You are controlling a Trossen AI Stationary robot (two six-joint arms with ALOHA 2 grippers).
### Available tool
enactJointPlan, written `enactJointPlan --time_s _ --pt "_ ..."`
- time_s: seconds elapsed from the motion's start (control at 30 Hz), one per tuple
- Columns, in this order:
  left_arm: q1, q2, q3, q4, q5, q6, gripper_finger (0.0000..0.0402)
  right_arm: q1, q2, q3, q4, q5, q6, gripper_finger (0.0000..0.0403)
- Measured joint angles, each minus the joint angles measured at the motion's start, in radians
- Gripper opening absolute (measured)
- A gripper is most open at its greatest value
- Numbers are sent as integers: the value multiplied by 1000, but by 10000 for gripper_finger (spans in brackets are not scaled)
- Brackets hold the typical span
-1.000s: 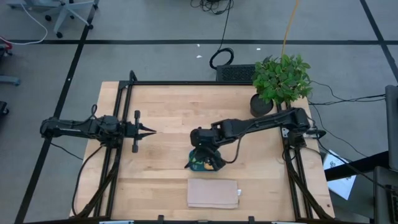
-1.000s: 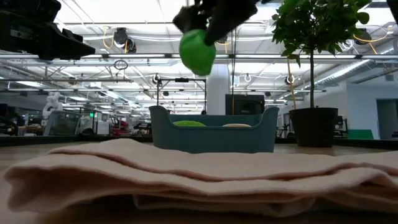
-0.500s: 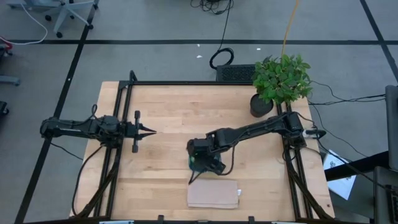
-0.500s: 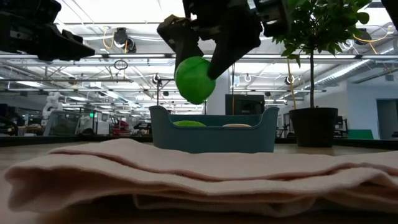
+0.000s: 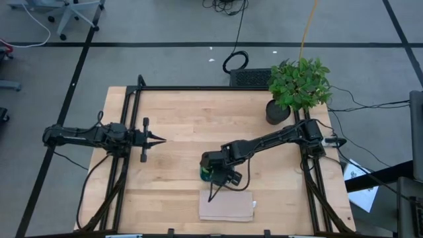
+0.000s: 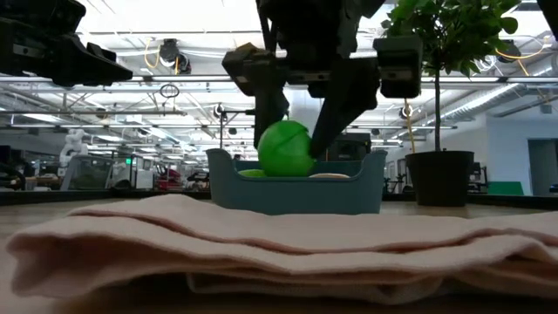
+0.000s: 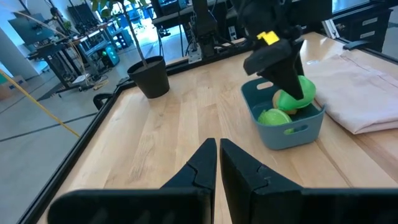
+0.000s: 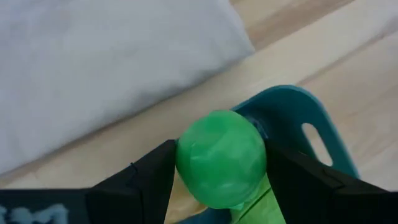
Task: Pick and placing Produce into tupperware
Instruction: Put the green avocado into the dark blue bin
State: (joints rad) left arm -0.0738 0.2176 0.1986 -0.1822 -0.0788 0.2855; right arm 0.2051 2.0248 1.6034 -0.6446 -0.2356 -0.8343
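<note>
Lowered since the earlier frame, the bright green ball (image 6: 286,149) is clenched by the right gripper (image 6: 301,144) at the teal tupperware (image 6: 295,186) rim, 6 o'clock of table centre; release is judged imminent. Left gripper (image 5: 158,139) waits pinched closed at 9 o'clock.

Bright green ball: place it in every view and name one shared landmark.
High view: not visible, hidden under the right gripper.
Low view: bright green ball at centre, above the tupperware rim.
Left wrist view: over the tupperware.
Right wrist view: centre, between the jaws.
Landmark: the tupperware.
</note>
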Motion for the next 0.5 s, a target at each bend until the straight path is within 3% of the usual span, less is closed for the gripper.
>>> enactJointPlan --time_s 0.5 --pt "0 0 0 -1 0 0 26 0 1 -1 76 4 -17 224"
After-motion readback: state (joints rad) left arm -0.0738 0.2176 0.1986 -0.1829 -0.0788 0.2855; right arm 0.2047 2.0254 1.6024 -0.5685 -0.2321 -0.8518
